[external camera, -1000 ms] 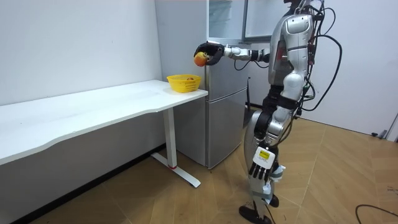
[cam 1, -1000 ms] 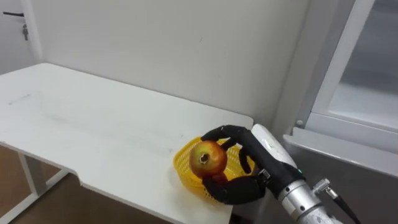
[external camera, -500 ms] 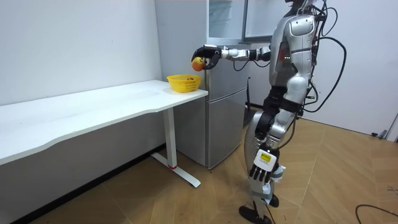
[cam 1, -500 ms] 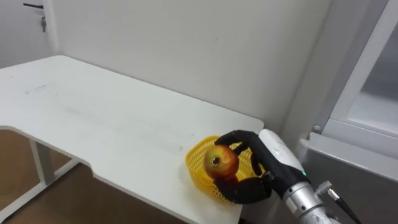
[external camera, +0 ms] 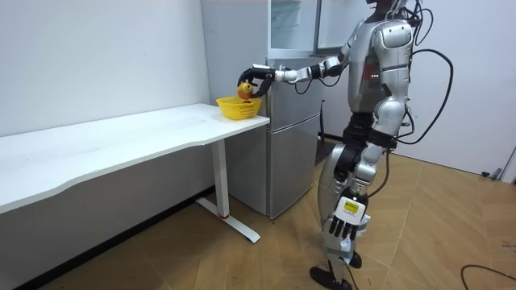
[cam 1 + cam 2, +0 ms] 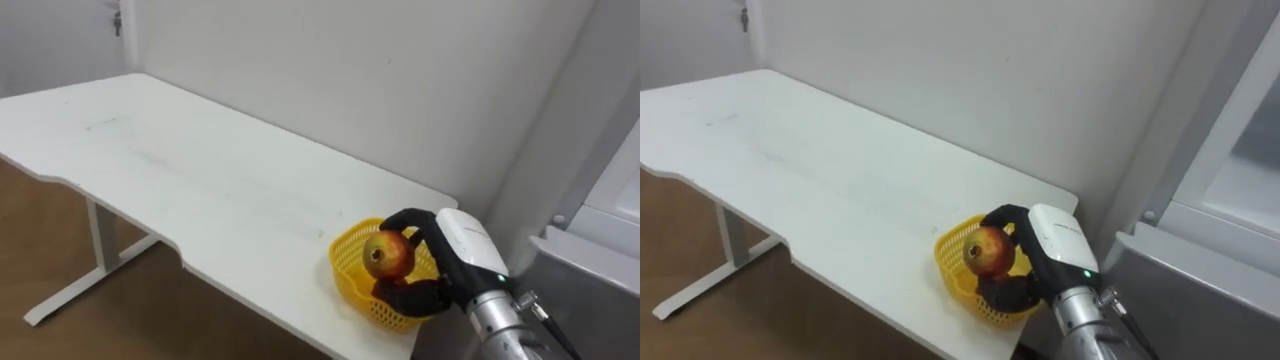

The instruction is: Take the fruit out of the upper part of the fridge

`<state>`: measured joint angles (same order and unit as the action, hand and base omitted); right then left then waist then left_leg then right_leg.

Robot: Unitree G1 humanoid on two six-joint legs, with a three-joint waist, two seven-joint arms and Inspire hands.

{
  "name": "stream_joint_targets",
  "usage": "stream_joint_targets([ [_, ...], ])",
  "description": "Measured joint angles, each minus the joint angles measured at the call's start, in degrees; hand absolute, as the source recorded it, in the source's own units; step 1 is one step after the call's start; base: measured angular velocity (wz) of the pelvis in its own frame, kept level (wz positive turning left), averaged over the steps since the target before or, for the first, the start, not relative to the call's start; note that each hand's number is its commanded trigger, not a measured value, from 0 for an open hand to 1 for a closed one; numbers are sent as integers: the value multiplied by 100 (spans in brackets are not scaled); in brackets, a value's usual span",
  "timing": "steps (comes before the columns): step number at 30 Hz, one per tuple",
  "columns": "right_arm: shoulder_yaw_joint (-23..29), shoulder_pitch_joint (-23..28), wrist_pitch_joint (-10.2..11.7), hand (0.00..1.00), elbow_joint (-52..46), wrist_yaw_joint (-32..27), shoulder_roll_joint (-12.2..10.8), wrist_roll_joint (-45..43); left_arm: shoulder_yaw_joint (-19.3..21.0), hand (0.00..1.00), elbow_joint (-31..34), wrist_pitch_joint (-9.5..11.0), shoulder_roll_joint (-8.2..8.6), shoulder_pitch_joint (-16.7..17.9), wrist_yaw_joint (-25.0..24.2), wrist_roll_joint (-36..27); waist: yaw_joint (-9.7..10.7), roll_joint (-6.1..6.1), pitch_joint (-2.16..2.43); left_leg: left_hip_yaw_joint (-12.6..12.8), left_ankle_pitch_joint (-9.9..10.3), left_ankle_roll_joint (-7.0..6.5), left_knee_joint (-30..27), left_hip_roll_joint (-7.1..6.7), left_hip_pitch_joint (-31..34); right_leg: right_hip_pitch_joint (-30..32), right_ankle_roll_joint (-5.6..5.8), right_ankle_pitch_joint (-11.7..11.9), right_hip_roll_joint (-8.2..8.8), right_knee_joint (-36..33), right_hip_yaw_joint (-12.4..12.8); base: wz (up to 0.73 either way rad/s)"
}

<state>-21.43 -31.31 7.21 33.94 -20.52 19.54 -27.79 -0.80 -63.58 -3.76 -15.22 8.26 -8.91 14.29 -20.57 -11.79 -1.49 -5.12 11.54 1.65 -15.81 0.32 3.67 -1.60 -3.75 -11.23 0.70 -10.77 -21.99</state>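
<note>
**Left eye view, left to right.** The white desk (image 6: 200, 200) carries a yellow basket (image 6: 347, 268) at its 5 o'clock corner. The apple (image 6: 386, 256) hangs just over the basket's mouth. The right hand (image 6: 455, 250) holds it from 3 o'clock, with its dark fingers (image 6: 405, 218) clamped round the fruit. The grey fridge (image 6: 585, 295) stands at the far right.

**Change.** A second ago, in the room view, the apple was held high at the basket's 1 o'clock. The arm has since reached out and dipped, bringing the fruit down onto the basket's rim line. The eye views have also swung, which is the camera's own move.

**Meaning.** Retrieval looks complete, and only the release into the basket seems to remain.

**Room view.** The left hand (image 5: 345, 232) hangs at the robot's side, fingers relaxed.
</note>
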Motion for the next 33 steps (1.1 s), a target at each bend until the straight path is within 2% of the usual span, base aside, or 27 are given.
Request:
stream_joint_targets([
  [4, -2, -18, -82, 100, 49, -84, -1, 1, 1, 0, 6, -3, -4, 0, 83, 33, -27, -12, -6, -14, 0, -1, -1, -4, 78, 63, 0, 1, 2, -4, -18, 2],
  [13, -6, -137, -109, 100, 192, -311, -7, 16, -3, 0, 103, -8, 1, -34, 139, 69, -55, -34, -29, -13, 0, -2, -1, -10, 163, 148, 1, 0, 5, 8, -17, 0],
  [16, -31, -151, -157, 100, 261, -314, -10, 45, -27, 0, 172, -72, 5, -34, 225, 123, -122, -52, -55, -12, 0, -2, 6, -9, 178, 158, 2, 0, 6, 13, -24, 0],
  [17, -74, -203, -199, 35, 346, -337, -11, 48, -61, 0, 172, -112, 7, -46, 241, 123, -135, -59, -59, -12, 0, -2, 6, -8, 193, 170, 2, 0, 5, 15, -32, 0],
  [18, -92, -243, -233, 0, 385, -339, -11, 48, -68, 0, 173, -122, 9, -47, 243, 124, -137, -60, -59, -12, 0, -2, 5, -8, 203, 177, 2, 0, 5, 15, -34, 0],
  [23, -211, -433, -429, 0, 600, -342, -11, 48, -168, 0, 173, -231, 9, -51, 241, 131, -170, -66, -56, -13, 0, -2, -3, -10, 288, 242, 2, 0, 10, 16, -76, 2],
  [33, -214, -560, -592, 0, 617, -351, -11, 50, -224, 0, 175, -294, 10, -101, 258, 128, -175, -64, -56, -13, -1, -2, -2, -9, 316, 259, 3, 0, 12, 15, -107, 1],
])
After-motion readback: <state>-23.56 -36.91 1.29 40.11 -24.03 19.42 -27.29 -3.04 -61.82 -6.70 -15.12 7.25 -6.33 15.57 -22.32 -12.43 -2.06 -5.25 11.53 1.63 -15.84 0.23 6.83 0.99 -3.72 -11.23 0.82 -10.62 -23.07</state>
